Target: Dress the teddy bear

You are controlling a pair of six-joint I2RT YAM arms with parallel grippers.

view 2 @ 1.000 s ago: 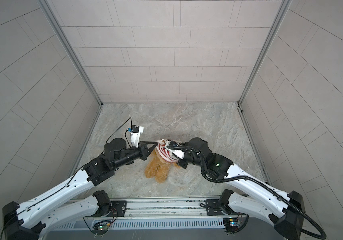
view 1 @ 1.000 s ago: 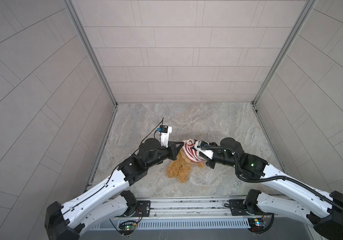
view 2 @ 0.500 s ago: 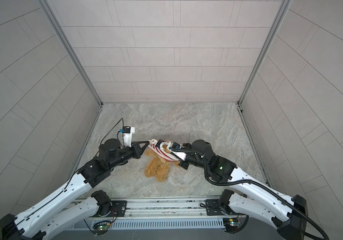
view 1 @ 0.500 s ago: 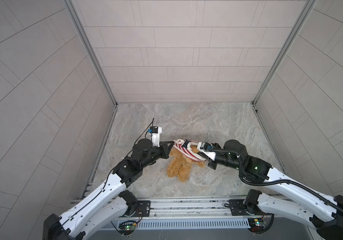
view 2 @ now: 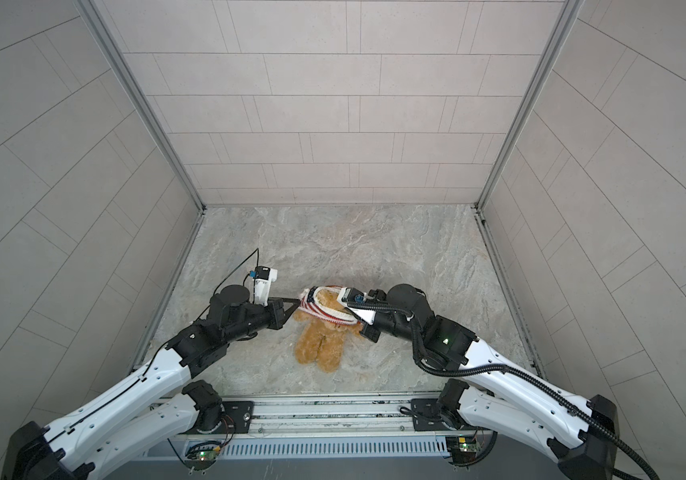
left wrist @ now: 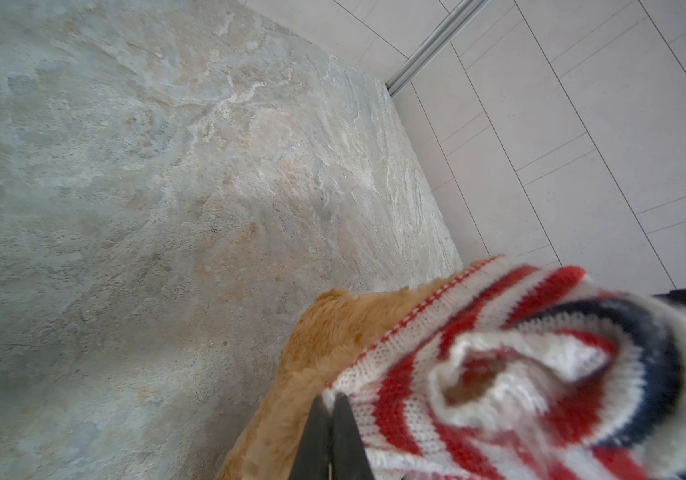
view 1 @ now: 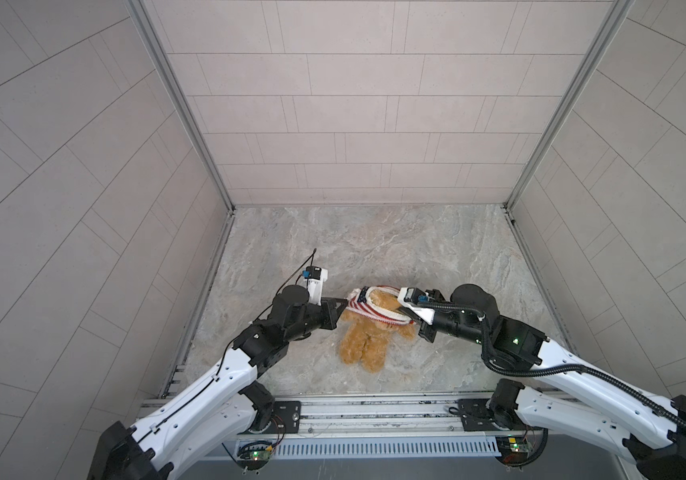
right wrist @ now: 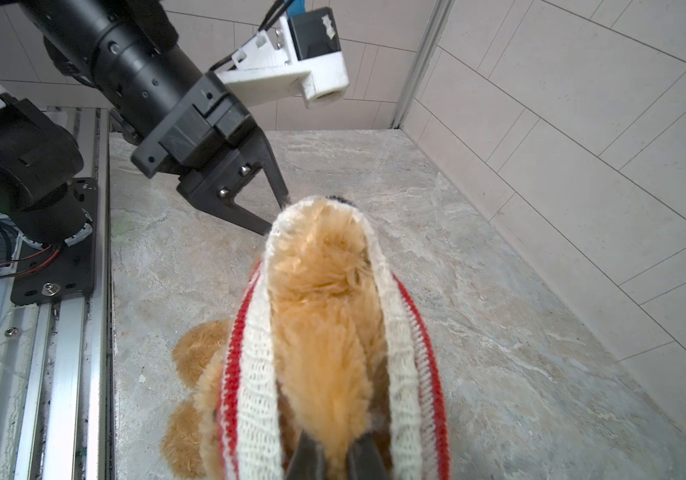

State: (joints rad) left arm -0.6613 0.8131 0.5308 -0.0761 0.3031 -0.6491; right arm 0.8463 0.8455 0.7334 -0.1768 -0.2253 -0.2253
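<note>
Currently pinching sweater rim with closed left hand | gripping bear's fur through sweater opening with closed right hand | stretching sweater around head of teddy bear lying on table between hands

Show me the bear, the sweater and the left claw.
bear [view 1: 364, 347]: in a top view, on its legs.
sweater [view 1: 360, 306]: in a top view, on the striped knit.
left claw [left wrist: 330, 405]: left wrist view, between its shut tips.
</note>
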